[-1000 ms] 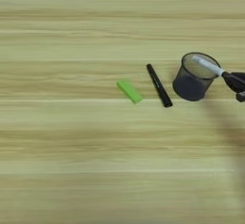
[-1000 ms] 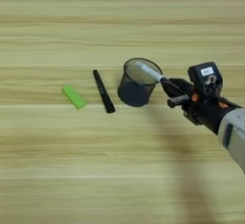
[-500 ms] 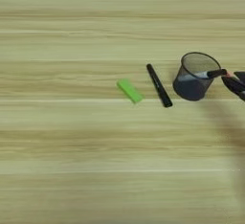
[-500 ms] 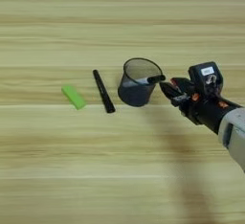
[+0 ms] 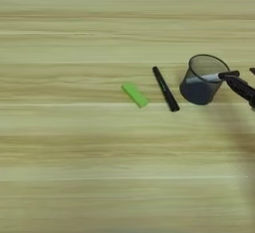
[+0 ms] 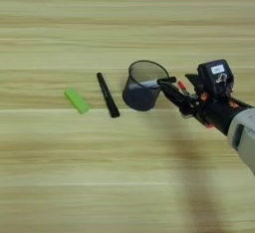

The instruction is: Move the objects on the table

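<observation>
A dark wire-mesh pen cup (image 6: 142,90) stands on the wooden table (image 6: 60,177) right of centre. A white-barrelled marker (image 6: 151,83) leans inside it, and its black cap (image 5: 229,73) pokes out over the right rim. My right gripper (image 6: 176,81) is just right of the cup and open. One black finger (image 6: 175,96) lies right under the cap, and the other finger (image 6: 192,79) stands apart to the right. A slim black marker (image 6: 107,94) lies flat on the table left of the cup.
A small green block (image 6: 76,100) lies left of the black marker. My silver forearm (image 6: 241,130) comes in from the right edge, with the gripper's black housing (image 6: 215,75) above it.
The white marker was held across the cup's mouth. It has since dropped into the cup and leans on the right rim. The fingers have parted and one has moved left under the cap, the other right.
</observation>
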You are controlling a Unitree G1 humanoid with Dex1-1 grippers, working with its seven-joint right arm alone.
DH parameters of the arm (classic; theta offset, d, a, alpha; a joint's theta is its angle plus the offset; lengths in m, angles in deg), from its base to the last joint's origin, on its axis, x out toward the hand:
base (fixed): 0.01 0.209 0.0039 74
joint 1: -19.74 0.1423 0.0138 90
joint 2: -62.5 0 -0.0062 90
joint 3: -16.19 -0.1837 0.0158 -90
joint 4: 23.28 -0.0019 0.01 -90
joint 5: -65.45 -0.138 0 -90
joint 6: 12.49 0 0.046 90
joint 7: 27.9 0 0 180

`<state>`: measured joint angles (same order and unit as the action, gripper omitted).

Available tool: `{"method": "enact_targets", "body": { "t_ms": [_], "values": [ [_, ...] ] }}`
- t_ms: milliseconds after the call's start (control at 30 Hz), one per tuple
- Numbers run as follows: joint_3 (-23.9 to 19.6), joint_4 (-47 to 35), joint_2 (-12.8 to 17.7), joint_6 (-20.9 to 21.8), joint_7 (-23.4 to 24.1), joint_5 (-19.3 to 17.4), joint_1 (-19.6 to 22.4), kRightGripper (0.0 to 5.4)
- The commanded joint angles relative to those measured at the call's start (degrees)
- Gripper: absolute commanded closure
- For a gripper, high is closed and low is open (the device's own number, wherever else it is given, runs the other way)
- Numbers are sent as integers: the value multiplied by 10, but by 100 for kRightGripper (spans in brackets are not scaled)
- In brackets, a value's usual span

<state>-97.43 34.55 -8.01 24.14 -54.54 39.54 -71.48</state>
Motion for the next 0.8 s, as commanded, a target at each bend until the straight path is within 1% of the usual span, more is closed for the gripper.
{"method": "enact_targets", "body": {
  "t_ms": [33, 100, 233, 300, 400, 500, 600, 633, 733, 767, 800],
  "values": [
    [-26, -18, 15, 30, 10, 5, 17, 156],
    [-38, -18, 14, 34, 11, 5, 14, 128],
    [-83, -22, 4, 40, 11, -8, 7, 71],
    [-100, -17, -6, 53, 14, -5, -2, 38],
    [-107, -7, -21, 72, 14, 1, -18, 7],
    [-104, 6, -36, 103, 19, 19, -37, 7],
    [-88, 30, -56, 153, 40, 59, -53, 7],
    [-78, 40, -64, 177, 54, 81, -57, 7],
    [-50, 56, -89, 229, 85, 127, -64, 7],
    [-41, 62, -102, 248, 97, 139, -65, 7],
    [-29, 74, -115, 274, 114, 160, -66, 7]
  ]
}}
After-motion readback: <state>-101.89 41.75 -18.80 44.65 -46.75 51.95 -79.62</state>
